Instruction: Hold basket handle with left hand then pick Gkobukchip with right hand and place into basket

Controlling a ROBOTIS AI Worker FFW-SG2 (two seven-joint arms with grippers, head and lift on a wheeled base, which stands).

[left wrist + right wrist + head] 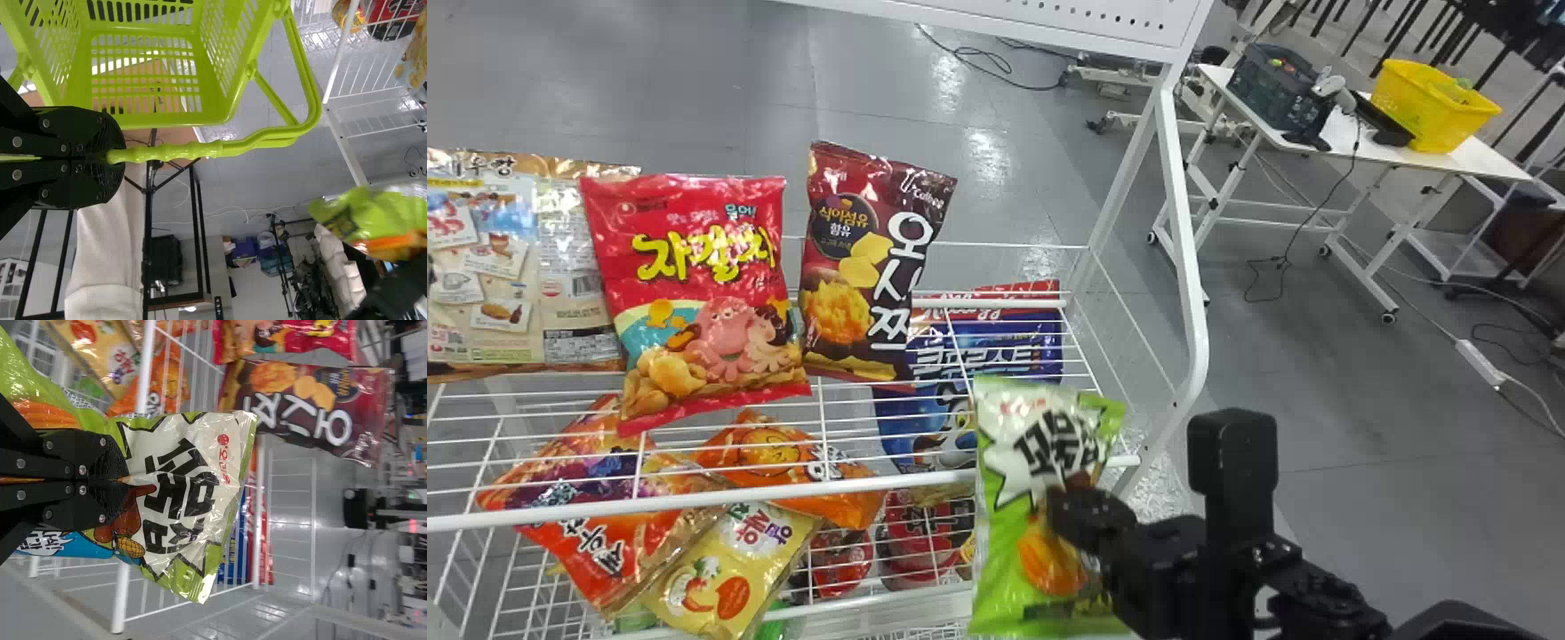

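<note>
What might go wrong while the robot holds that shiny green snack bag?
The shiny green-and-white plastic bag might slip, since the right black end effector pinches it at one spot. The lime-green plastic basket might swing if bumped, because the left black end effector holds only its handle.

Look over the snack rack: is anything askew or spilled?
The yellow snack bag and two orange bags lie overlapping at clashing angles, so that lower pile looks jumbled. I see no spill.
</note>
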